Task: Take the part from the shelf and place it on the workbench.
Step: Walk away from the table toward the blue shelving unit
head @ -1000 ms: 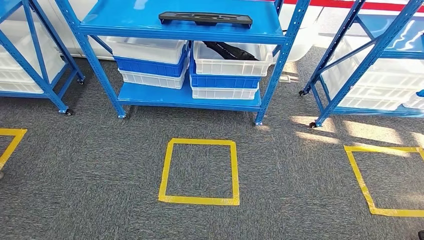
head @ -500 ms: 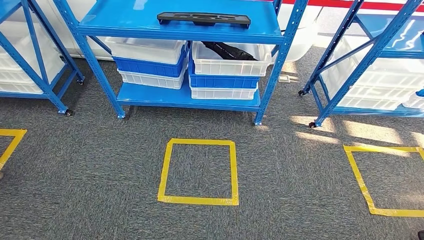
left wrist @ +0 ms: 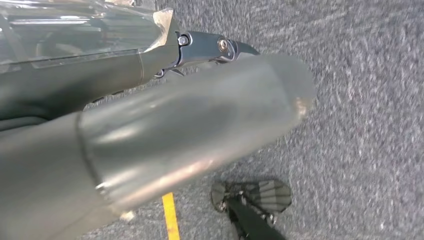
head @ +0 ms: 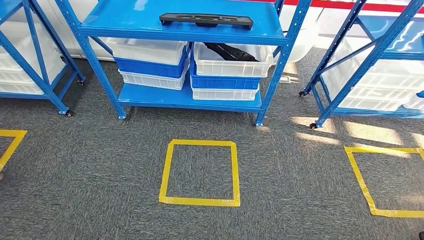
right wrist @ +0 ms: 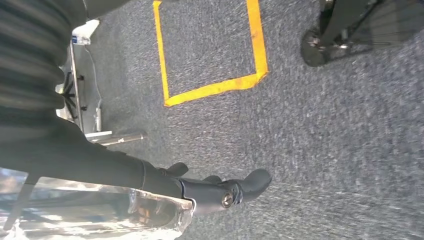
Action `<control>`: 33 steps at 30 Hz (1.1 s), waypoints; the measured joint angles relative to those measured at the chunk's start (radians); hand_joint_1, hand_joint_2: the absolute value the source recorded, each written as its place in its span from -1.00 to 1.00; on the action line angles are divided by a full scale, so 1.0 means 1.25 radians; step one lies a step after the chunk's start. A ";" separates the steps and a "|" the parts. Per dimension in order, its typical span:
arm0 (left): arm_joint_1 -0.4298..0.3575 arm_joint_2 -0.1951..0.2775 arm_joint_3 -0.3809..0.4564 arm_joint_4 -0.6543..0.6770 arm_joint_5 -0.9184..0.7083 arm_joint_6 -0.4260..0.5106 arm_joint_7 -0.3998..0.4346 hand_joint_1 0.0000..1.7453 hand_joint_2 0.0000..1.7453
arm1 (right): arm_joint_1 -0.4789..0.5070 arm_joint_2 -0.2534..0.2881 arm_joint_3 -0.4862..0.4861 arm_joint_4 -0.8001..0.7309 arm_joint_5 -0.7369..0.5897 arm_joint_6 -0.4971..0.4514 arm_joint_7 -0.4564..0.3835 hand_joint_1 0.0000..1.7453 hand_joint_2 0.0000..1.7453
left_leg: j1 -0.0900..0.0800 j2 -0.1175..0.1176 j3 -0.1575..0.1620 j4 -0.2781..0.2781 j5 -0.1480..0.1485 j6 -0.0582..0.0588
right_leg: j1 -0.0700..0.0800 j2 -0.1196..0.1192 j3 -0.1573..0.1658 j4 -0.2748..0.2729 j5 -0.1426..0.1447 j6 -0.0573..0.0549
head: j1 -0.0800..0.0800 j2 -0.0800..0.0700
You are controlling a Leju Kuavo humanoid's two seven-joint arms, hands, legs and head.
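Blue shelf (head: 180, 31): black part (head: 206, 20) on top; bins (head: 150, 65) below, possibly stacked.

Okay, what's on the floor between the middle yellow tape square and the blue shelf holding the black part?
In the head view, just bare grey carpet lies between the yellow tape square and the blue shelf. The black part sits on the shelf's upper level.

a black part (head: 206, 20) lies on the blue shelf (head: 130, 20), white and blue bins (head: 150, 64) are stacked beneath it, and yellow tape squares (head: 200, 172) mark the speckled grey carpet (head: 295, 175) before it.
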 joint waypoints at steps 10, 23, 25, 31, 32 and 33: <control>0.000 -0.004 0.004 0.000 0.002 -0.001 0.001 -1.00 -1.00 | 0.003 -0.005 0.002 0.000 0.004 0.003 0.000 -1.00 1.00 | -0.015 -0.003 0.030 0.003 -0.031 -0.016 | 0.029 -0.002 -0.029 -0.035 0.062 -0.025 | 0.006 0.000; -0.001 -0.004 0.008 0.000 -0.002 0.000 -0.002 -1.00 -1.00 | 0.004 -0.003 0.004 0.000 -0.005 0.002 -0.003 -1.00 1.00 | 0.005 0.003 -0.055 0.091 -0.014 -0.049 | 0.026 0.002 0.008 -0.038 0.038 -0.065 | 0.002 0.000; -0.003 -0.005 0.008 0.000 -0.003 0.000 -0.002 -1.00 -1.00 | 0.003 -0.002 0.004 0.000 -0.006 0.001 -0.002 -1.00 1.00 | 0.003 0.002 -0.028 0.027 0.008 -0.044 | 0.032 0.003 0.008 -0.038 0.030 -0.057 | 0.003 0.000; -0.004 -0.007 0.008 0.000 -0.006 -0.001 -0.003 -1.00 -1.00 | 0.003 -0.002 0.004 0.000 -0.009 0.000 -0.002 -1.00 1.00 | -0.011 -0.002 -0.025 0.019 0.006 -0.035 | 0.037 0.002 0.010 -0.043 0.026 -0.054 | 0.005 0.000; -0.004 -0.007 0.008 0.000 -0.007 -0.001 -0.004 -1.00 -1.00 | 0.003 -0.002 0.004 0.000 -0.009 0.000 -0.002 -1.00 1.00 | -0.011 -0.002 -0.025 0.019 0.005 -0.033 | 0.036 0.002 0.011 -0.044 0.026 -0.054 | 0.005 0.000; -0.004 -0.007 0.008 0.000 -0.008 -0.001 -0.004 -1.00 -1.00 | 0.004 -0.001 0.004 0.000 -0.010 0.000 -0.002 -1.00 1.00 | -0.012 -0.002 -0.025 0.019 0.004 -0.032 | 0.036 0.002 0.012 -0.046 0.026 -0.053 | 0.005 0.000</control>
